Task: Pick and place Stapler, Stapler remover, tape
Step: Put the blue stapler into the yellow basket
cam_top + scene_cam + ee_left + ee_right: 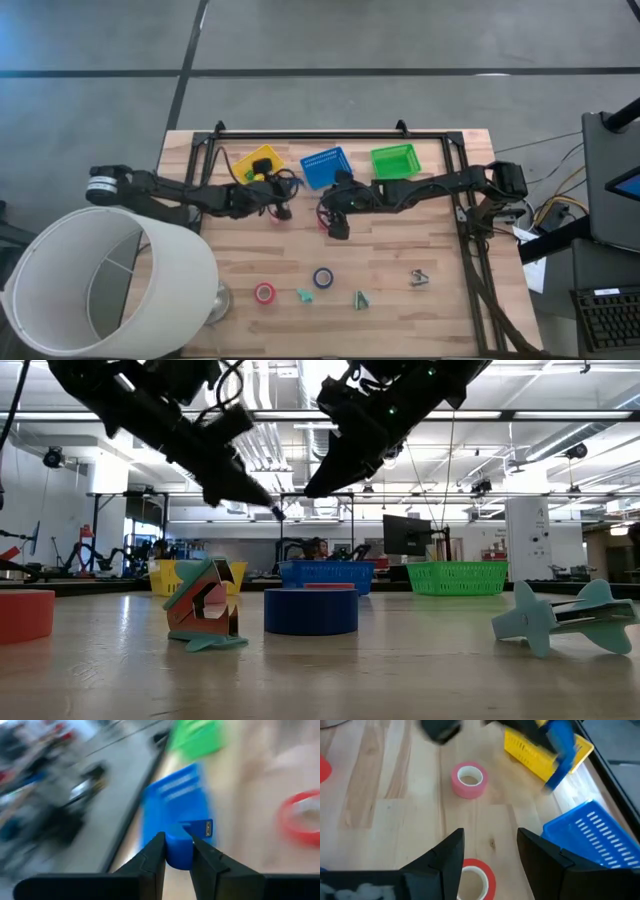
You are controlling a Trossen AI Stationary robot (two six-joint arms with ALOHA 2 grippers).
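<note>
blue plastic stapler (179, 851) sits pinched between the left gripper (178, 851) fingers, carried above the table near the yellow slotted basket (256, 160), with the blue slotted basket (324, 164) just beyond. right gripper (489, 851) hangs with jaws part open and empty over a red tape roll (476, 879), which lies straight below its fingers. pink tape roll (468, 780) rests farther ahead, nearer the left arm. my read: right drops straight down.

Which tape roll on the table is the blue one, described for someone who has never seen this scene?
Start at the blue basket in the middle of the row at the table's far edge. Come straight toward the near edge: the blue tape roll lies flat between two small teal pieces, the only blue ring there.
</note>
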